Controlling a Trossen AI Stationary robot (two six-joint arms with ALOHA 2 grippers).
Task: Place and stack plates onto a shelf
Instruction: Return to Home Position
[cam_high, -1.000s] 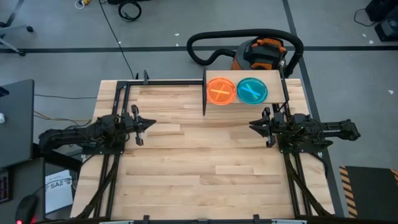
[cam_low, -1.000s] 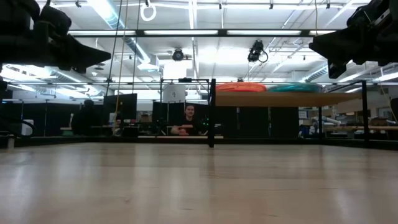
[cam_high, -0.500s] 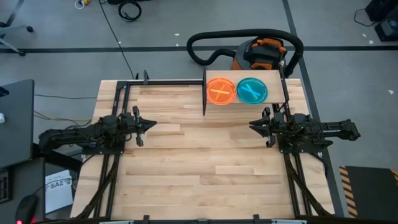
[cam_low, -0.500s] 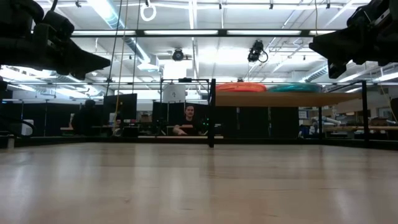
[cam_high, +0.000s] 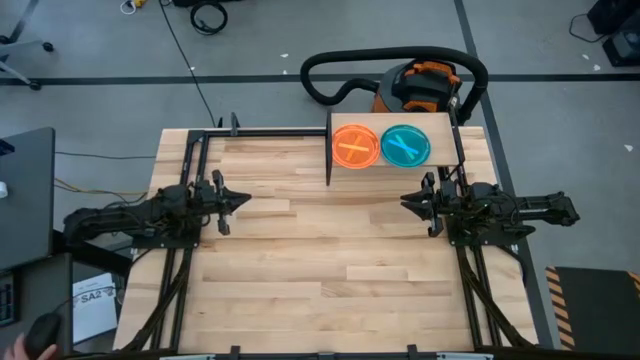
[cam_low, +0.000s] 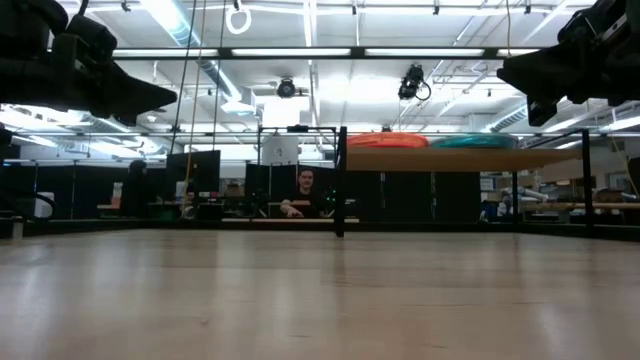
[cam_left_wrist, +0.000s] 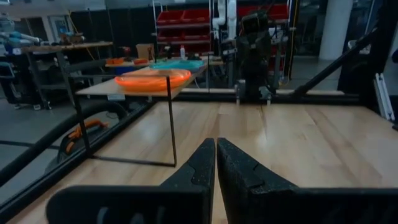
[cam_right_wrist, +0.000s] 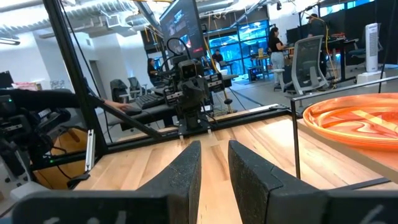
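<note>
The shelf (cam_high: 442, 128) stands at the table's far edge, right of the middle, on thin black legs. An orange plate (cam_high: 355, 146) and a blue plate (cam_high: 405, 146) lie side by side on its board; from the low view each (cam_low: 385, 140) (cam_low: 470, 142) looks like a shallow stack. My left gripper (cam_high: 243, 201) hovers level over the table's left side, shut and holding nothing, pointing at the right arm. My right gripper (cam_high: 404, 203) hovers level on the right, just near of the shelf. It is slightly open, with bare tabletop showing between its fingers (cam_right_wrist: 186, 168).
An orange and black vacuum cleaner (cam_high: 420, 85) with a looped hose sits on the floor behind the shelf. Black frame rails (cam_high: 190, 170) run along the table's edges. Bare plank tabletop (cam_high: 320, 240) spreads between the two grippers. A person (cam_low: 303, 195) sits beyond the far edge.
</note>
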